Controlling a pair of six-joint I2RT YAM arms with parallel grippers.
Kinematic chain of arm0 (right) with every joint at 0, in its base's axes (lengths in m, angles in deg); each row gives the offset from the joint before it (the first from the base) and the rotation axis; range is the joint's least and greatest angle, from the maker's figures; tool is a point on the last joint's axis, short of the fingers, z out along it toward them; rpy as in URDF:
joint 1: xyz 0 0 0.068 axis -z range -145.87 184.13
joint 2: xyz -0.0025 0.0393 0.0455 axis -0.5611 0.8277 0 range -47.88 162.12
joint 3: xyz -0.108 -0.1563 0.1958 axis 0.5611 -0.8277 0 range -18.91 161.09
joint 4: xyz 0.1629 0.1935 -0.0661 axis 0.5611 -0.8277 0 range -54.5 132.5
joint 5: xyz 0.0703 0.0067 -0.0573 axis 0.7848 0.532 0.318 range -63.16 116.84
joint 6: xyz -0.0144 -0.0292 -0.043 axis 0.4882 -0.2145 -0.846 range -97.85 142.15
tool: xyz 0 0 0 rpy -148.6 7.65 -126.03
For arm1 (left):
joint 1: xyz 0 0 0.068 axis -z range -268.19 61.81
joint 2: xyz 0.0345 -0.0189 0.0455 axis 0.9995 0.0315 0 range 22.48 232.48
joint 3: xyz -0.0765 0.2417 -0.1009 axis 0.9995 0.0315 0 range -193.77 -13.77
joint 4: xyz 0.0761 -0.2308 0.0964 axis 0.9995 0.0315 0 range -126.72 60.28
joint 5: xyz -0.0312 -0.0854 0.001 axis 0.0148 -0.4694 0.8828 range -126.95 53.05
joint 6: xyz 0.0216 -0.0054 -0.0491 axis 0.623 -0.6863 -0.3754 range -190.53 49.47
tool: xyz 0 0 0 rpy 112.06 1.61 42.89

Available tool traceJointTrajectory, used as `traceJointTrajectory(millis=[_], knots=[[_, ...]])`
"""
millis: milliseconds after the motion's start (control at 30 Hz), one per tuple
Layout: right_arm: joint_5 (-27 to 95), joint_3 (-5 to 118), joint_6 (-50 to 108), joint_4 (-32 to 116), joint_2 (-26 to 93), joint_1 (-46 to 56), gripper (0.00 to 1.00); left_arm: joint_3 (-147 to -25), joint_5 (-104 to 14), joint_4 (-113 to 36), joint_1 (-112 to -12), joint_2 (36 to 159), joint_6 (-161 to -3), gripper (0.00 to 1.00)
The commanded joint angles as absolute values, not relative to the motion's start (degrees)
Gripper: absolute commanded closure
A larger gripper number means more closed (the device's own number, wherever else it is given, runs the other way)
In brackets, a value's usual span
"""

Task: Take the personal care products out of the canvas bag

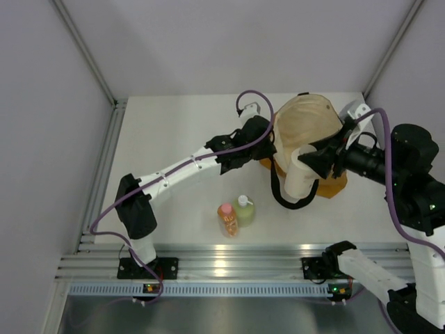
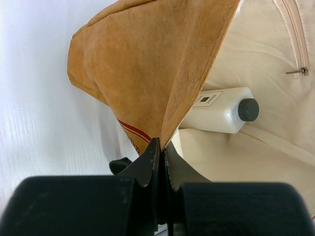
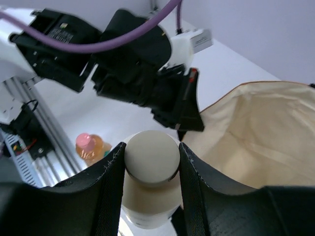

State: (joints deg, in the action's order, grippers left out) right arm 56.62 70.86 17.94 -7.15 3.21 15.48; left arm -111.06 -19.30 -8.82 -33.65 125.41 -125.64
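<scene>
The tan-orange canvas bag [image 1: 306, 125] lies open at the table's back right, cream lining showing. My left gripper [image 1: 268, 136] is shut on the bag's rim [image 2: 170, 118] and holds it up. The clear-white bottle with black cap [image 2: 221, 110] lies inside the bag. My right gripper [image 1: 309, 161] is shut on the cap of the squat cream bottle [image 3: 151, 162] and holds it above the bag's front edge; it also shows in the top view [image 1: 297, 179]. The orange bottle [image 1: 227, 219] and the yellow-green bottle [image 1: 244, 209] stand on the table near the front.
Grey walls enclose the table on the left, back and right. An aluminium rail [image 1: 229, 268] runs along the near edge. The bag's black loop handle [image 1: 285, 198] hangs toward the front. The left arm [image 1: 181, 167] stretches diagonally across the table's middle.
</scene>
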Motion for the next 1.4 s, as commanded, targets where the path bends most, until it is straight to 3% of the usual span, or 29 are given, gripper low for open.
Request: traceJointTrajectory(millis=[0, 300, 600, 800, 1000, 1367], knots=[[66.3, 67.1, 16.3, -2.2, 0.3, 14.7, 1.0, -113.7, -18.3, -9.9, -33.8, 126.4, -124.1, 1.0], [69.7, 54.4, 13.4, 0.3, -5.4, 14.4, 1.0, -113.9, -18.2, -9.9, -33.8, 126.9, -124.1, 1.0], [73.3, 32.3, 12.0, 12.4, -11.2, 14.3, 1.0, -114.9, -18.6, -9.9, -33.8, 127.4, -123.8, 1.0], [72.6, 28.5, 11.1, 15.2, -12.5, 13.1, 1.0, -114.9, -18.4, -10.0, -33.8, 127.4, -123.4, 1.0], [67.5, 24.4, 6.9, 17.4, -12.5, 8.3, 1.0, -115.4, -19.4, -10.0, -33.8, 128.0, -123.7, 1.0], [55.7, 13.2, 7.3, 34.4, -9.5, -4.9, 1.0, -116.7, -19.5, -9.9, -33.8, 128.6, -122.7, 1.0]])
